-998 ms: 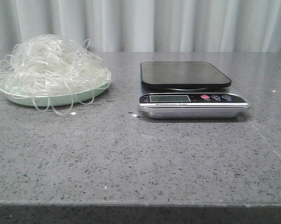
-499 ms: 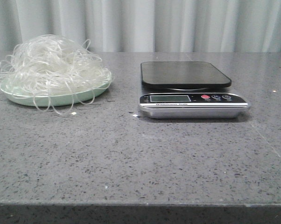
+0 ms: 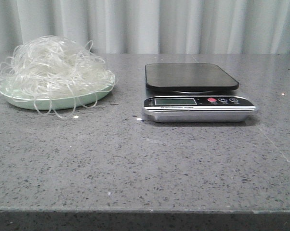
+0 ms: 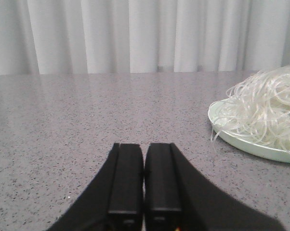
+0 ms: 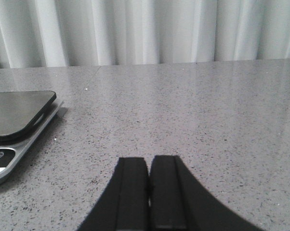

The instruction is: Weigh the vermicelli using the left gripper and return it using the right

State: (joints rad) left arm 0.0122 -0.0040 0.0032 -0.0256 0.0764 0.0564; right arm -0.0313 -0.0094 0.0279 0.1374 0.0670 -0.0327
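Note:
The vermicelli, a fluffy tangle of thin whitish noodles, is heaped on a pale green plate at the back left of the grey table; loops hang over the rim. The left wrist view shows the vermicelli and the plate off to one side of my left gripper, which is shut and empty, low over bare tabletop. A kitchen scale with a black platform stands at centre right, nothing on it. My right gripper is shut and empty, with the scale apart from it.
Pale curtains hang behind the table. A few small crumbs lie on the tabletop near the plate. The table's front edge runs across the bottom of the front view. Neither arm shows in the front view.

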